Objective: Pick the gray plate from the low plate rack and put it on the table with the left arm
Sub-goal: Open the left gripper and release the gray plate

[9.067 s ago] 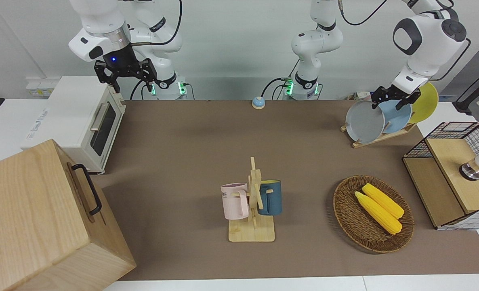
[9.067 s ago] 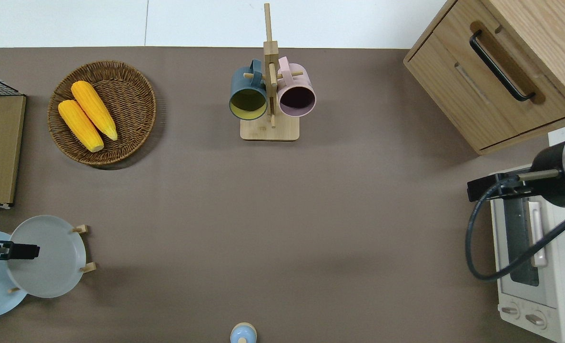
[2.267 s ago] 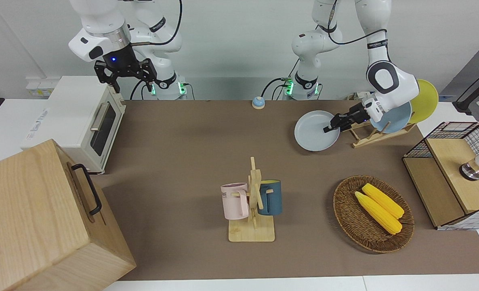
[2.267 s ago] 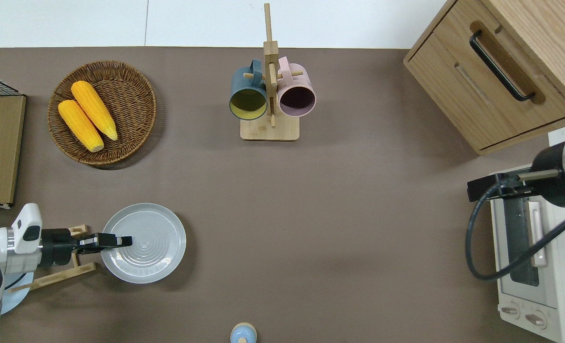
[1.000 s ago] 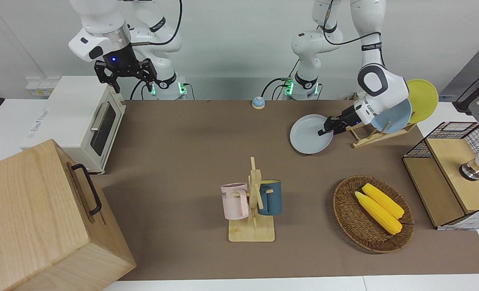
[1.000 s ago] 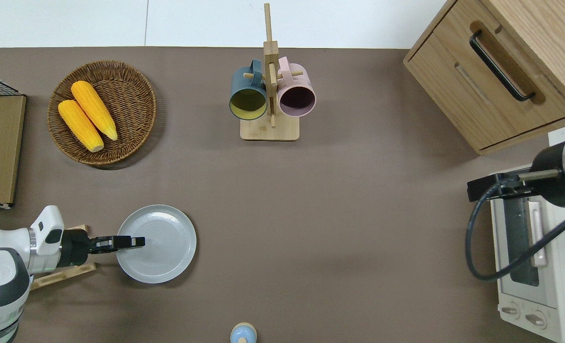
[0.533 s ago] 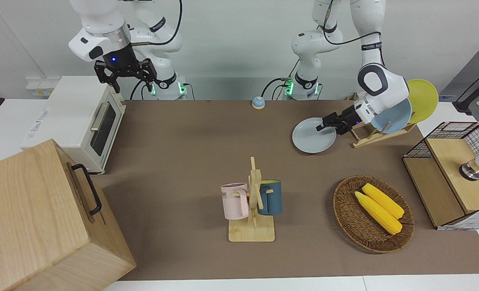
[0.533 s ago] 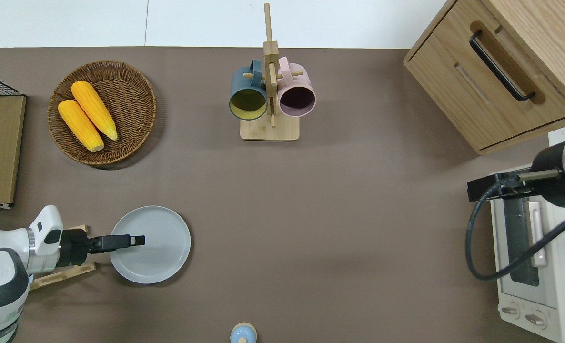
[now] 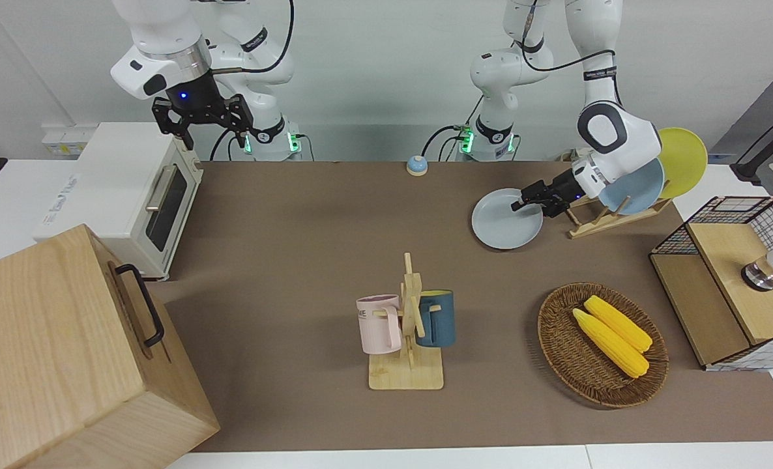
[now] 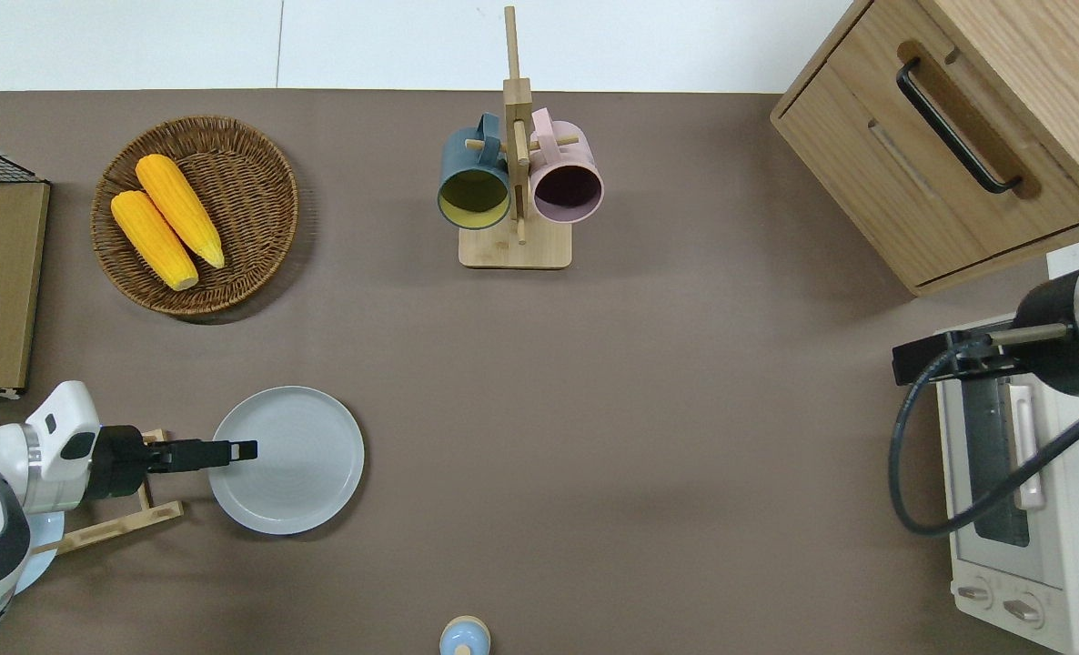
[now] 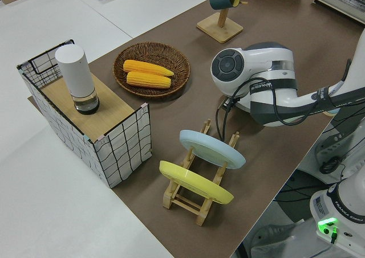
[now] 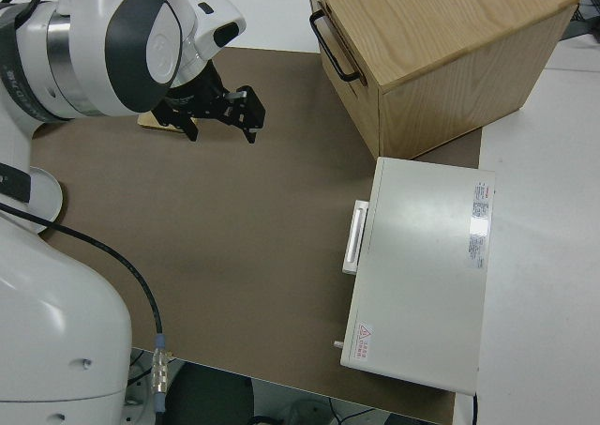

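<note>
The gray plate [image 9: 505,225] [image 10: 298,468] lies flat on the table [image 9: 295,215] [image 10: 594,409], beside the low plate rack [image 9: 611,218] [image 10: 112,526] [image 11: 197,200]. My left gripper [image 9: 528,203] [image 10: 247,448] is open, over the plate's rim on the rack's side, and holds nothing. In the left side view the left arm hides the gripper and the gray plate. The rack holds a blue plate [image 9: 637,189] [image 11: 211,147] and a yellow plate [image 9: 683,159] [image 11: 194,181]. My right gripper [image 9: 201,124] [image 12: 220,111] is open and parked.
A mug tree [image 9: 407,326] with two mugs stands mid-table. A wicker basket [image 9: 559,352] of corn and a wire-sided box [image 9: 732,280] stand toward the left arm's end. A toaster oven [image 9: 132,195] and wooden cabinet [image 9: 67,352] stand toward the right arm's end. A small bell [image 9: 416,165] sits near the robots.
My left gripper carried the gray plate off the rack, lowered it flat onto the table and let go. In the last half second it drew back toward the rack while the plate stayed.
</note>
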Controlling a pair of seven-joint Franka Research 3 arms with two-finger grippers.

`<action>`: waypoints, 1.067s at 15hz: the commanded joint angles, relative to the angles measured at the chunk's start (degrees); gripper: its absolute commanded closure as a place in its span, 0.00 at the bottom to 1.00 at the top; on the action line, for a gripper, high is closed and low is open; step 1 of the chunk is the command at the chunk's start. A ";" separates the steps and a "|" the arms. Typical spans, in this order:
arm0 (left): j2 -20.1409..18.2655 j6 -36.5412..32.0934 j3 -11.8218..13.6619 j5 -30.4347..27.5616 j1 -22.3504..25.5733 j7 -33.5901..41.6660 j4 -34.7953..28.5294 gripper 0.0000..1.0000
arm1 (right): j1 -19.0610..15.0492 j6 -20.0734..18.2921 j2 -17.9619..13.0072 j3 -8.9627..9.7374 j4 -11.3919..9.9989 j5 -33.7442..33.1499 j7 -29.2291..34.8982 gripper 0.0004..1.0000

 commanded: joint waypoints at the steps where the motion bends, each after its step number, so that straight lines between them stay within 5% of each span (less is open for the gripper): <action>1: -2.12 -0.75 0.36 4.30 -0.79 -4.55 2.17 0.01 | -0.41 -0.83 -0.14 0.38 0.35 0.43 0.01 0.01; 5: -4.22 -3.47 -0.34 10.27 -0.88 -10.69 5.42 0.01 | -0.41 -0.83 -0.14 0.29 0.35 0.43 0.01 0.01; 16: -6.25 -14.54 -10.27 32.78 -0.79 -34.51 20.36 0.01 | -0.41 -0.83 -0.14 0.29 0.35 0.43 0.01 0.01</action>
